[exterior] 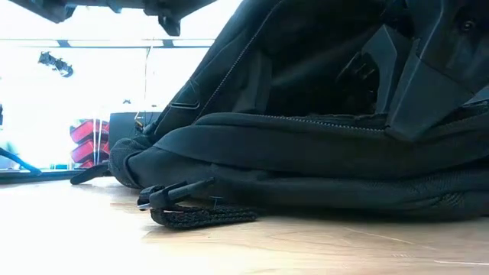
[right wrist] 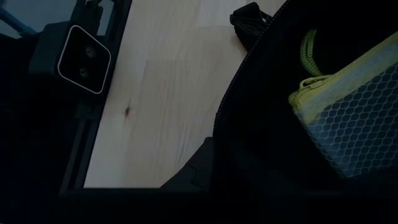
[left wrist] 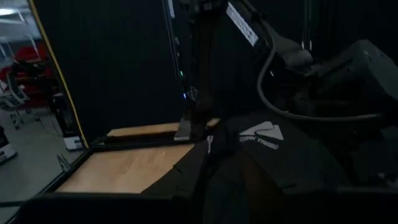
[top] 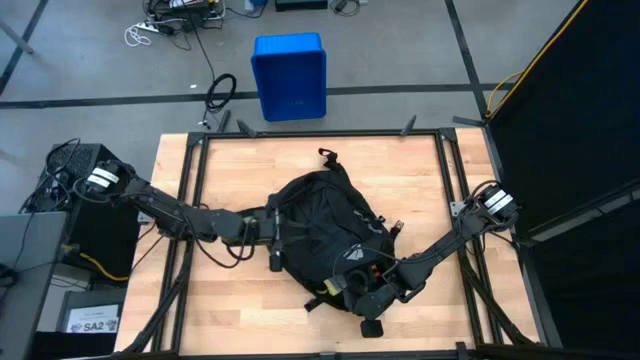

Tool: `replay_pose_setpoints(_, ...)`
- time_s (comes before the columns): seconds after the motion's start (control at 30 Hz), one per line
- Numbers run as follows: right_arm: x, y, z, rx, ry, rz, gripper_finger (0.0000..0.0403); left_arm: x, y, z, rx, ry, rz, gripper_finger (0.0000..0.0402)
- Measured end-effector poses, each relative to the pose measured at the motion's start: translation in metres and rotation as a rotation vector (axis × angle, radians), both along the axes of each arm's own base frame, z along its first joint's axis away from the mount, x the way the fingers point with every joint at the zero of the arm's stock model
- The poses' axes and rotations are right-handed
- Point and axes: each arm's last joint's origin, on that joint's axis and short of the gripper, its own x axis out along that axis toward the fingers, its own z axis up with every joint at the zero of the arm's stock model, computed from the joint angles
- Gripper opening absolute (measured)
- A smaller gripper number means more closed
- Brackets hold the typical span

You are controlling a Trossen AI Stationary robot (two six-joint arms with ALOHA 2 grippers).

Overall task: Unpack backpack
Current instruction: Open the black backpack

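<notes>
The large black soft fabric backpack lies in the middle of the wooden table, with the left gripper in the air above its left part — whether those fingers pinch fabric I cannot tell — and the right gripper, fingers together, at the opened end by the pale logo. Just ahead of the right gripper, inside the opening, sits a yellow-edged mesh pouch. The sensible course is for the left to hold the bag steady while the right spreads its fingers and reaches onto the pouch's rim — not the zip edge.
</notes>
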Motion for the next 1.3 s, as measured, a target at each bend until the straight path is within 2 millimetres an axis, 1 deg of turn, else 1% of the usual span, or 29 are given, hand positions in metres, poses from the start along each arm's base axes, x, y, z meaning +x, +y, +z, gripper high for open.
replay_pose_setpoints(0.1, 0.000, 0.000, 0.000, 0.000, 0.000, 0.000, 0.0003, 0.005, -0.004, 0.007, 0.013, 0.046, -0.006, 0.0108)
replay_pose_setpoints(0.17, 0.000, 0.000, 0.000, 0.000, -0.001, 0.000, 0.0004, 0.008, -0.006, 0.009, 0.013, 0.054, -0.012, 0.0129)
replay_pose_setpoints(0.37, 0.002, -0.002, 0.000, 0.001, -0.002, -0.007, 0.0006, 0.021, -0.013, 0.001, 0.015, 0.089, 0.001, 0.0194)
replay_pose_setpoints(0.5, 0.002, -0.002, 0.000, 0.003, -0.005, -0.008, 0.0004, 0.029, -0.014, -0.002, 0.014, 0.101, 0.041, 0.0220)
replay_pose_setpoints(0.77, 0.003, -0.003, 0.001, 0.004, -0.007, -0.010, 0.0006, 0.040, -0.019, -0.004, 0.021, 0.114, 0.043, 0.0229)
replay_pose_setpoints(1.0, 0.003, -0.003, 0.001, 0.003, -0.008, -0.011, 0.0004, 0.041, -0.020, -0.006, 0.023, 0.128, 0.037, 0.0229)
replay_pose_setpoints(1.17, 0.004, -0.005, 0.001, 0.005, -0.010, -0.018, 0.0008, 0.037, -0.035, -0.006, -0.004, 0.125, -0.050, 0.0230)
replay_pose_setpoints(1.3, 0.006, -0.007, 0.001, 0.008, -0.011, -0.025, 0.0005, 0.030, -0.051, -0.006, -0.019, 0.124, -0.116, 0.0229)
